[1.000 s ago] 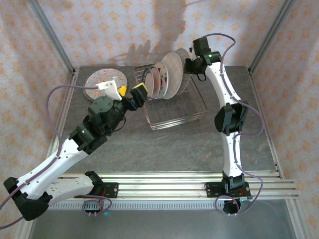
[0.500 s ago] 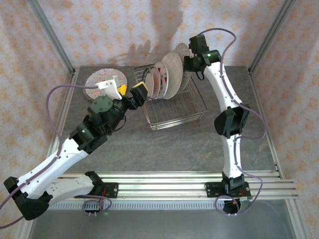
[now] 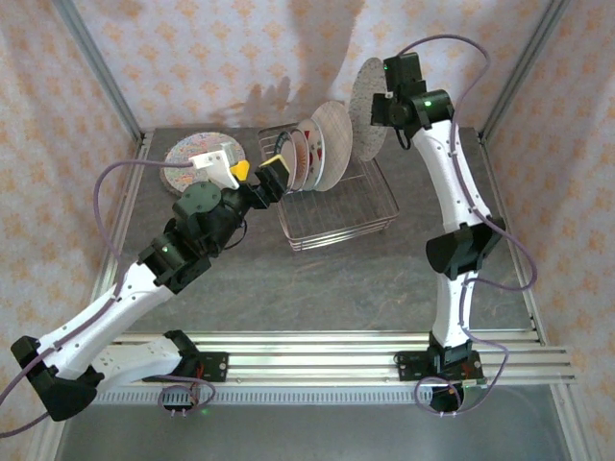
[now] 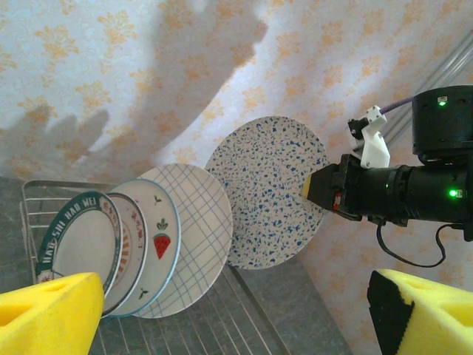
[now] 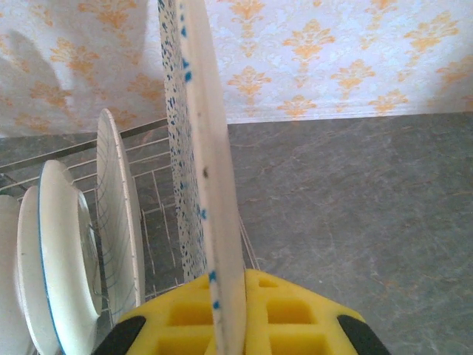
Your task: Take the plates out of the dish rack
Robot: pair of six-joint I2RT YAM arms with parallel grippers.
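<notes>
- The left tool [image 3: 256,174] is wide open and holds nothing. It hangs just beside the left side of the dish rack [image 3: 338,219].
- The dish rack is a silver wire basket. It sits on the grey surface [image 3: 317,288], near the middle of the far edge.
- Plates stand on their edges in a row inside the rack. Among them are a green-rimmed plate [image 4: 77,248], a strawberry plate [image 4: 154,244] and a plaid plate [image 4: 201,222]. The plaid plate is the one furthest right.
- A squiggle plate [image 3: 183,152] lies flat on the surface at the far left corner. Part of it is hidden behind the left tool.
- The right tool [image 3: 385,106] is pinched shut on the rim of a blue-speckled plate [image 3: 368,96]. It holds the plate upright in the air, over the far right end of the rack. There is a small gap between this plate and the plaid plate.
</notes>
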